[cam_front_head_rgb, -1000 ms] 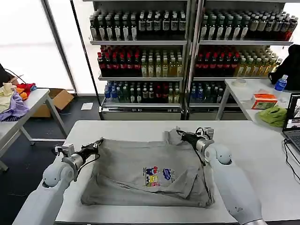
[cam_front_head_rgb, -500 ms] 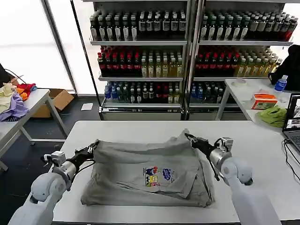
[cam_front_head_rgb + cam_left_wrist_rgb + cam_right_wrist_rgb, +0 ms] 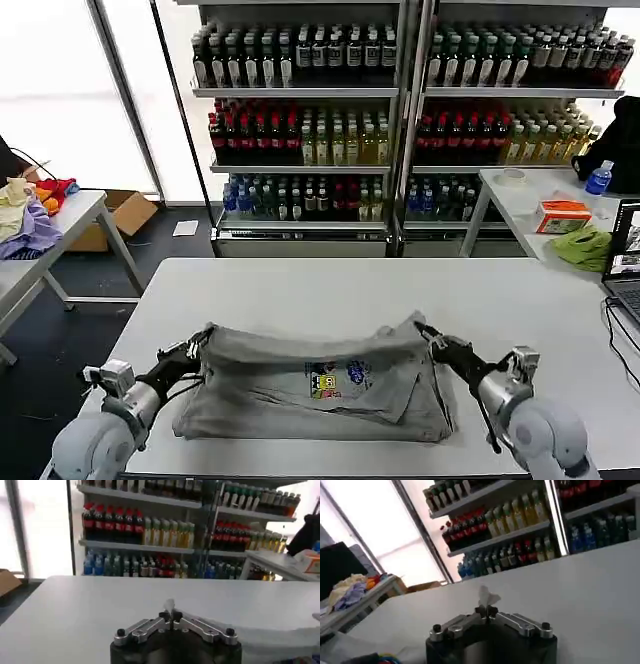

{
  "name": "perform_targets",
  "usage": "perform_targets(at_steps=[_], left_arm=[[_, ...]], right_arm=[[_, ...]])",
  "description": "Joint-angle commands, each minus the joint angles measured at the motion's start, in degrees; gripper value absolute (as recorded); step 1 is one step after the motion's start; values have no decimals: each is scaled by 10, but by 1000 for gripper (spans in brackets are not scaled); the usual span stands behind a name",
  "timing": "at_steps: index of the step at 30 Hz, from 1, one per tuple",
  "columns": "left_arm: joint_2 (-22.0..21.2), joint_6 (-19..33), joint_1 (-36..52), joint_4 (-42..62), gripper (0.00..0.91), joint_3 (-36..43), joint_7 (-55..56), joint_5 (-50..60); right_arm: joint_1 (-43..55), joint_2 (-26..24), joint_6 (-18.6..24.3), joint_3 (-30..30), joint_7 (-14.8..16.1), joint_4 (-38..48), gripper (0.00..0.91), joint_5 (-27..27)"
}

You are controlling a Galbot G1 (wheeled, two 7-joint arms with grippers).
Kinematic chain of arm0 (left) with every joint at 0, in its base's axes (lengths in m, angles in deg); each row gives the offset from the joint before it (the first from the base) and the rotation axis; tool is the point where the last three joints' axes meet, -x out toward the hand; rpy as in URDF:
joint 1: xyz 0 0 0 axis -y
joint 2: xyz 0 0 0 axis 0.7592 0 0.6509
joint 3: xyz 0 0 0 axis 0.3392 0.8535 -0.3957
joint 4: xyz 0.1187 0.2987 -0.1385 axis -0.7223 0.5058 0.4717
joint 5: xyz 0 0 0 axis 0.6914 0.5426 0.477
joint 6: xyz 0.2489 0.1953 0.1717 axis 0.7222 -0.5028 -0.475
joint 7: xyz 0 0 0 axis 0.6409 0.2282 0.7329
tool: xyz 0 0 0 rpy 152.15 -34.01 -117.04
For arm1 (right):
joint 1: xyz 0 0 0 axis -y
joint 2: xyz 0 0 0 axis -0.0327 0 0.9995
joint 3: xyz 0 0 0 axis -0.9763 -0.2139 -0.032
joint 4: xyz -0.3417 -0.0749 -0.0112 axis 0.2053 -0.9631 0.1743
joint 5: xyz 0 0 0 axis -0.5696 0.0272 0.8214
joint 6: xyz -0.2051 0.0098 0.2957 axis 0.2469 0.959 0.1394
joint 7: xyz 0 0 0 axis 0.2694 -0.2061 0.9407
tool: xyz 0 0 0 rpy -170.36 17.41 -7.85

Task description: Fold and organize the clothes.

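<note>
A light grey shirt with a small multicoloured chest print lies on the white table, its far edge lifted and folded toward the near side. My left gripper is shut on the shirt's far left corner. My right gripper is shut on the far right corner. In the left wrist view the left gripper pinches a tuft of grey cloth. The right gripper in the right wrist view holds a similar tuft.
Shelves of bottles stand behind the table. A side table at the left holds a colourful fabric heap. At the right, another table carries a green cloth, an orange box and a laptop.
Both grippers have drawn back toward the near edge, pulling the shirt's far edge over its lower part. The fold now covers part of the print.
</note>
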Motion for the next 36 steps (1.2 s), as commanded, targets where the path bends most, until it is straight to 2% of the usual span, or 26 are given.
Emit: perform_targets(at_steps=[1, 3, 4, 5, 6, 8, 14, 16, 17, 18, 19, 20, 21, 25, 28, 31, 34, 36], left_arm=[[-5, -1, -110, -58, 0, -28, 2, 21], [-10, -1, -119, -62, 0, -32, 3, 29], [-12, -4, -123, -64, 30, -32, 4, 30], [-14, -7, -127, -67, 695, -31, 6, 40], [-16, -15, -129, -70, 907, -30, 6, 43], [-22, -18, -139, -75, 907, -29, 1, 53], [-40, -19, -147, -86, 907, -43, -1, 101], [-42, -20, -153, -93, 907, -54, 6, 116], [-44, -20, -158, -95, 907, -62, 8, 120], [-45, -21, -163, -104, 907, -71, 12, 122], [-45, -24, -168, -114, 907, -76, 16, 127], [-47, -22, -173, -120, 907, -86, 22, 128], [-50, -17, -177, -125, 907, -92, 30, 127], [-75, 18, -186, -150, 907, -89, 55, 126], [-104, 38, -185, -140, 907, -57, 70, 140], [-128, 54, -180, -113, 907, -24, 49, 167], [-142, 58, -162, -79, 907, -4, 48, 183], [-150, 59, -150, -62, 907, -1, 51, 190]], right_arm=[[-120, -1, 0, 30, -5, -62, 0, -3], [-130, 1, 0, 26, -7, -62, 0, -9], [-131, 2, 0, 24, -10, -60, 0, -17], [-130, 2, 0, 22, -12, -59, 907, -24], [-130, 2, -1, 21, -19, -59, 907, -26], [-128, 2, -1, 21, -25, -57, 907, -29], [-134, -2, 3, 43, -12, -68, 907, -45], [-141, -6, 14, 55, 1, -73, 907, -64], [-144, -7, 26, 62, 14, -73, 907, -89], [-147, -7, 61, 66, 21, -72, 907, -124], [-150, -8, 72, 71, 25, -72, 907, -135], [-154, -8, 117, 80, 32, -72, 907, -176], [-155, -7, 157, 83, 32, -72, 907, -187], [-151, 1, 271, 107, 30, -55, 907, -232], [-147, 4, 339, 116, 39, -35, 907, -242], [-149, 7, 349, 117, 41, -30, 907, -235], [-158, 11, 345, 116, 40, -37, 907, -199], [-160, 13, 346, 115, 40, -34, 907, -204]])
